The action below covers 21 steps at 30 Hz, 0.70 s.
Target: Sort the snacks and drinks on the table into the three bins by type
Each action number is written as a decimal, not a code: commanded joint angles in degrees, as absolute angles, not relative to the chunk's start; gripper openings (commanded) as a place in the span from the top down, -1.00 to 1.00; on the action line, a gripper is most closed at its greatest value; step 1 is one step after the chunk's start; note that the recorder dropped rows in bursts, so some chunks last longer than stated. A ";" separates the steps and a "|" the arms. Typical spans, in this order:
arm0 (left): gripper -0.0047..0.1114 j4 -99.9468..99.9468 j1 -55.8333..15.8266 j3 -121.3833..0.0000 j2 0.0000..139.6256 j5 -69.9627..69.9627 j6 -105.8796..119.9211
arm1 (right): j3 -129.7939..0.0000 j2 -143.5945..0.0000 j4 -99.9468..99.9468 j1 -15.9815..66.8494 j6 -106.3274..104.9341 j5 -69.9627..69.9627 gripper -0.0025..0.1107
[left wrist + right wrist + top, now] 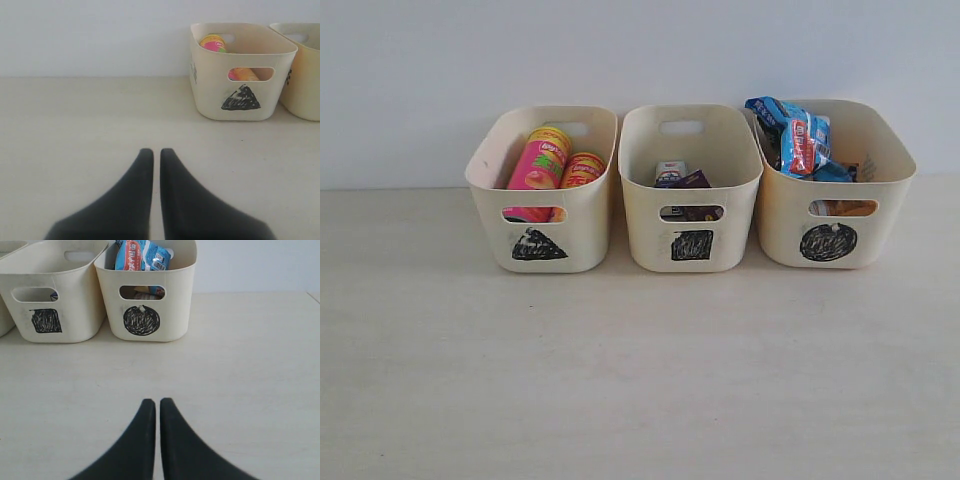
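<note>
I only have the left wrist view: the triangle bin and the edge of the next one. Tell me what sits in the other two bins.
Observer: The square bin in the middle holds both drinks, a white and blue carton and a dark purple carton.
Operator: Now the third bin.
Observer: The circle bin on the right holds the blue packets, piled above its rim.
Operator: Report the other arm.
Observer: The right pincer is shut with nothing in it, pointing toward the circle bin.
</note>
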State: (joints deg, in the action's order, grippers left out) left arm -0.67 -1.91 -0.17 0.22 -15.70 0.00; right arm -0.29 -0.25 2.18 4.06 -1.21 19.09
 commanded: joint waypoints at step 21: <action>0.85 -1.26 -1.78 0.00 0.00 -16.11 -0.57 | 0.00 0.00 2.09 3.95 -1.22 18.84 0.96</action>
